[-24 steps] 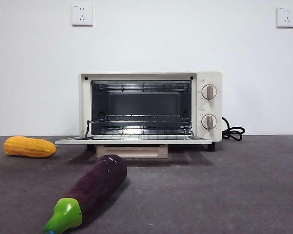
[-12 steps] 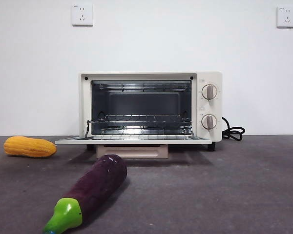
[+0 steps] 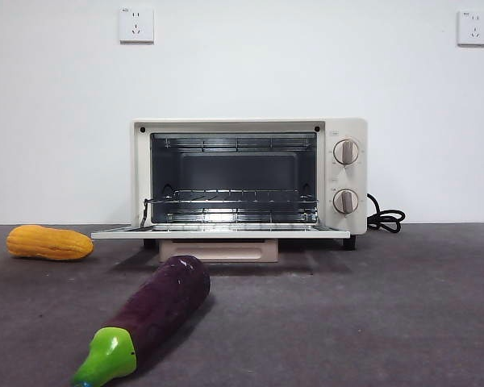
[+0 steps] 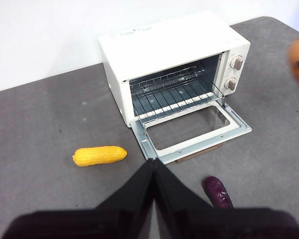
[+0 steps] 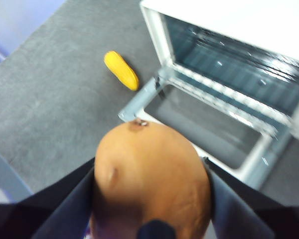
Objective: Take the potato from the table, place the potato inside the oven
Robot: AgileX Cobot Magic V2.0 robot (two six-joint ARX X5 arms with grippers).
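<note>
Orange-brown potato already lifted, clamped in right gripper above open oven; placing on rack remains. Left gripper closed, empty.

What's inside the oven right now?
Only a wire rack inside the oven; door down. The potato sits in the right gripper, above the table.

Front view faces the oven level and near; both wrist views overlook it from above.
</note>
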